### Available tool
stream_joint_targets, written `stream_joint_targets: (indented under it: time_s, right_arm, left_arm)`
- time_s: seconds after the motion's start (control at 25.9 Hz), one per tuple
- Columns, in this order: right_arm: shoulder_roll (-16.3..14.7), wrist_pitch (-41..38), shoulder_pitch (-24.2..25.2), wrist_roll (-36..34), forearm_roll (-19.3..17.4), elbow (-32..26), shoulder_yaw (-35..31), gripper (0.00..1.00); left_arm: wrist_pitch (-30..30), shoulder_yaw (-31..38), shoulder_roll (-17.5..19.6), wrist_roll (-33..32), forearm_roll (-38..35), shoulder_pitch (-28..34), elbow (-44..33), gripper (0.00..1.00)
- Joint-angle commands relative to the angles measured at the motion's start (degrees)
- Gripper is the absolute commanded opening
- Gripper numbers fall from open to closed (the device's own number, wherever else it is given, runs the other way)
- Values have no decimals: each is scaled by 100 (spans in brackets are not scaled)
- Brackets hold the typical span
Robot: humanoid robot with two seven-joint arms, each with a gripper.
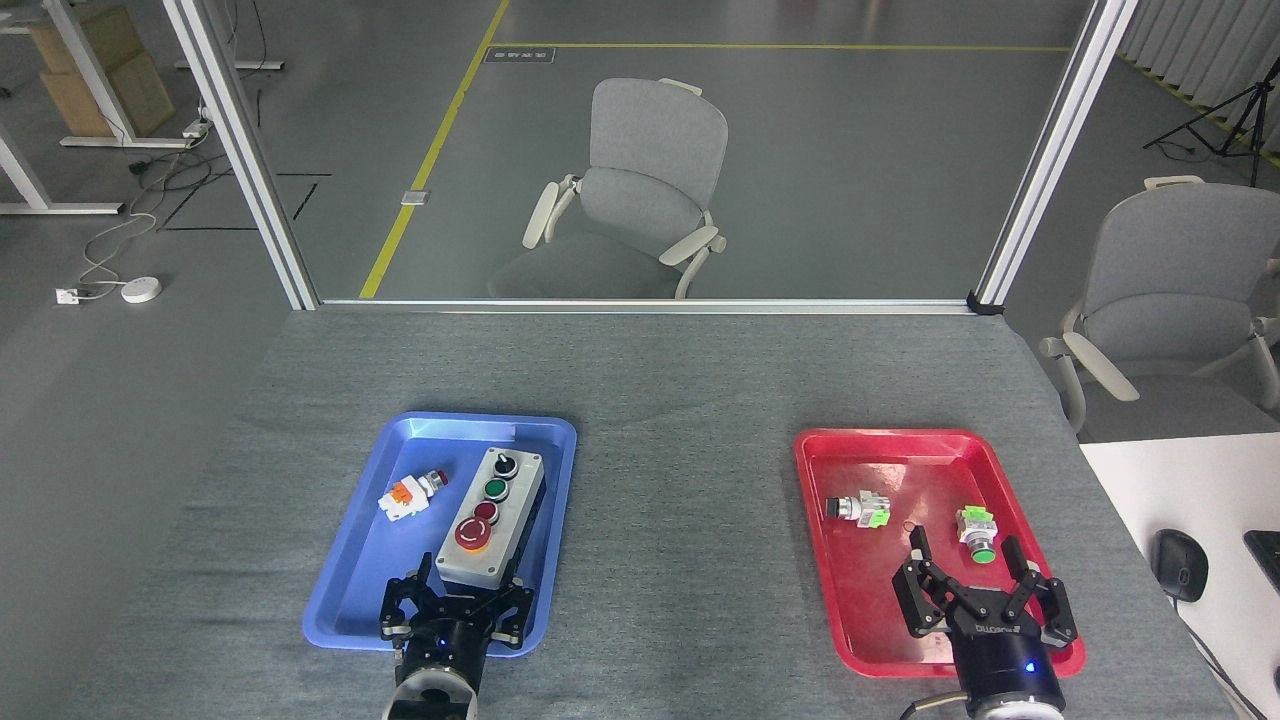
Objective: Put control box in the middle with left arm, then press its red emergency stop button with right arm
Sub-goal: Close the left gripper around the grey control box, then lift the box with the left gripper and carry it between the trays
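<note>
The control box (491,515) lies in the blue tray (350,570), not yet moved to the middle (680,520); the left gripper (455,592) apparently clamps its near end, while the right gripper (985,590) hangs spread over the red tray (850,610), the emergency stop button (474,535) unpressed.

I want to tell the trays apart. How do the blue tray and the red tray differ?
The blue tray holds the control box and one loose part; the red tray holds two loose parts. The blue tray lies left, the red right. Both are rectangular and rimmed.
</note>
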Motion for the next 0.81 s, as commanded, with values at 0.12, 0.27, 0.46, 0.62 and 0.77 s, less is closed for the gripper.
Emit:
stream_joint_targets:
  time_s: [0.12, 0.27, 0.46, 0.62, 0.77]
  right_arm:
    - [4, 1, 0, -3, 0, 19, 5, 99]
    - [12, 1, 0, -3, 0, 19, 5, 99]
    - [30, 1, 0, -3, 0, 19, 5, 99]
    - [30, 1, -9, -3, 18, 55, 23, 99]
    - [39, 1, -9, -12, 88, 72, 93, 99]
  left_arm:
    - [-11, 75, -6, 29, 250, -394, 634, 98]
    - [-29, 66, 3, 38, 575, -605, 713, 98]
    - [-91, 66, 3, 38, 584, -781, 810, 94]
    - [-310, 49, 30, 20, 593, -790, 819, 68]
    - [-688, 49, 100, -15, 751, -746, 749, 25]
